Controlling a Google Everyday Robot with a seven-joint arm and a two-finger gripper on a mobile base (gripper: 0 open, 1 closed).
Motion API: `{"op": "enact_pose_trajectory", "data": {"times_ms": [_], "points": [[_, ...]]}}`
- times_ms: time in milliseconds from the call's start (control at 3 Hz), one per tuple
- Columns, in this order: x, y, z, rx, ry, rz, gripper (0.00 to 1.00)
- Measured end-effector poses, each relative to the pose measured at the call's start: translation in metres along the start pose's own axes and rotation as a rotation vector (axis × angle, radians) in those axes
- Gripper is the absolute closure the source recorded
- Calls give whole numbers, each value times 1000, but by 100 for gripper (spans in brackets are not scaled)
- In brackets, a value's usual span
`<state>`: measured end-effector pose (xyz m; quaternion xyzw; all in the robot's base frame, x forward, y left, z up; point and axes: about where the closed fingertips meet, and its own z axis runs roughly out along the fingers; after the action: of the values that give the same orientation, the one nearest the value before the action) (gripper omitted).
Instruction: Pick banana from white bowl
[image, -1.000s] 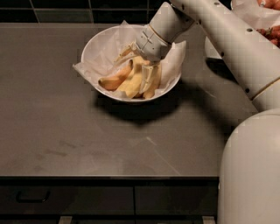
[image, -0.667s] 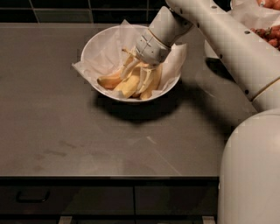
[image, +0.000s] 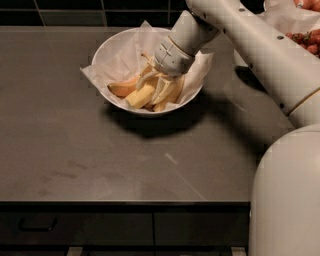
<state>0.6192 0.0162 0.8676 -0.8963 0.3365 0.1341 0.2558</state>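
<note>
The white bowl (image: 107, 50), lined with crinkled white paper, stands at the back middle of the dark table and holds several bananas. The deep-yellow banana (image: 173, 94) lies at the right side of the pile, partly under my gripper. An orange-brown banana (image: 120, 89) lies at the left and a paler yellow one (image: 140, 96) is in the middle. My gripper (image: 152, 86) reaches down into the bowl from the upper right. Its pale fingers (image: 143, 79) are spread over the bananas and touch the pile. The gripper hides parts of the bananas.
A second white bowl with red strawberries (image: 302, 37) stands at the back right, behind my arm (image: 260, 45). The dark table (image: 100, 160) reaches to its front edge, with drawers below. My white base (image: 287, 200) fills the lower right.
The gripper has sunk slightly lower and to the left into the pile of bananas. The bowl and bananas have barely shifted.
</note>
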Motion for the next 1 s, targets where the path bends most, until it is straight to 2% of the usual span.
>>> {"op": "enact_pose_trajectory", "data": {"times_ms": [333, 667, 1000], "points": [[-2, -3, -24, 69, 47, 54, 100], [-13, -6, -58, 167, 77, 91, 100], [-29, -8, -89, 264, 68, 109, 100]]}}
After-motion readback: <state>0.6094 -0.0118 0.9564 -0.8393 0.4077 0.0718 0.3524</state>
